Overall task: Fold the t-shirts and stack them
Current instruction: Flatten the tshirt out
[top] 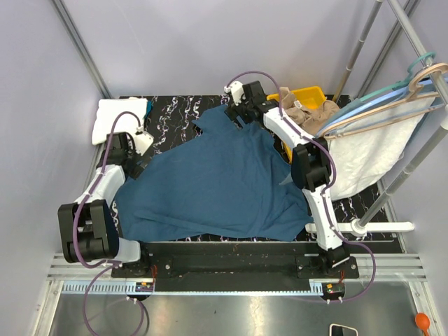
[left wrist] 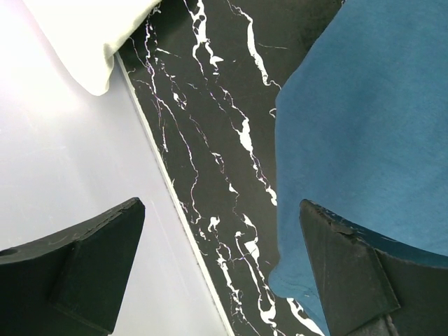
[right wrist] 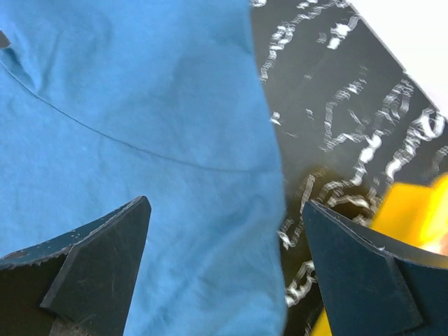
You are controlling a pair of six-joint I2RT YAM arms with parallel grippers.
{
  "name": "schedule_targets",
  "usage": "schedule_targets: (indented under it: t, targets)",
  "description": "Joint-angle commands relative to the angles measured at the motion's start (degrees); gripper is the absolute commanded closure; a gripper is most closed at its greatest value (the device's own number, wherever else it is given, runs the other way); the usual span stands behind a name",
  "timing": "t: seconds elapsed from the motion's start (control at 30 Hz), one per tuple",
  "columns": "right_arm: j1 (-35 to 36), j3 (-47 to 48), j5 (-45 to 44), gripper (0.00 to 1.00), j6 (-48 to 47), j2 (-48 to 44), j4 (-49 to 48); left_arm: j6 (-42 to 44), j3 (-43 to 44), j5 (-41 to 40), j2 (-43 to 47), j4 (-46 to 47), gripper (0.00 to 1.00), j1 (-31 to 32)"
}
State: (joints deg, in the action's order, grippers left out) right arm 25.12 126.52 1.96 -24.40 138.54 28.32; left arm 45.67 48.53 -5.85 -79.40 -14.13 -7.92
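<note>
Teal-blue t-shirt (top: 217, 182) lies spread, plain, across black marbled table (top: 175, 115).

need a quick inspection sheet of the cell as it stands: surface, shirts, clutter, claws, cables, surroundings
Surface: black white-veined marble-pattern tabletop, largely covered by cloth.
Job's things: large dark teal-blue t-shirt spread out, unfolded; white folded t-shirt at the far left corner, overhanging the edge; tan cloth bunched in the yellow plastic bin.
Clutter: pale blue and beige hangers on the right rack, white cloth draped under them.
Claws: left claw open at the teal shirt's left edge; right claw open at its far edge; neither holds anything.
Cables: purple-grey cables looped along both arms; no snag seen.
Surroundings: pale grey walls; phone on the near steel bench.
</note>
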Motion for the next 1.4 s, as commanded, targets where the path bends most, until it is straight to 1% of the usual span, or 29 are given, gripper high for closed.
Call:
schedule_targets:
  t: [0.0, 0.3, 0.33, 0.57, 0.87, 1.0, 1.17, 1.37]
  targets:
    - [1.68, 4.78, 0.42, 0.0, -1.52, 5.94, 1.65, 0.91, -1.42, -1.27, -0.76, 3.76, 0.01, -0.25]
    - [2.65, 9.71, -1.69, 0.0, -4.07, 13.24, 2.53, 2.05, -3.45, -1.71, -1.02, 5.34, 0.01, -0.25]
    - [2.65, 9.97, -2.91, 0.0, -4.42, 13.86, 2.62, 2.23, -3.62, -1.54, -0.94, 5.43, 0.01, -0.25]
    - [2.39, 10.59, -8.1, 0.0, -7.41, 15.09, 2.62, 4.07, -4.94, -2.41, -1.2, 6.65, 0.01, -0.34]
    - [0.46, 14.63, -13.55, 0.0, -11.71, 17.9, 2.36, 6.09, -4.5, -4.61, -3.57, 9.73, 0.01, -0.25]
    - [0.01, 14.11, -14.08, 0.0, -12.42, 17.99, 2.36, 5.31, -2.05, -4.88, -5.85, 11.14, 0.01, -0.25]
    - [-0.16, 12.7, -15.14, 0.0, -12.6, 18.17, 1.83, 3.29, 3.75, -4.96, -9.46, 12.99, 0.01, -0.25]
    - [-0.08, 10.33, -11.54, 0.0, -10.23, 15.89, 1.74, 0.3, 12.01, -2.95, -12.45, 13.43, 0.01, -0.25]
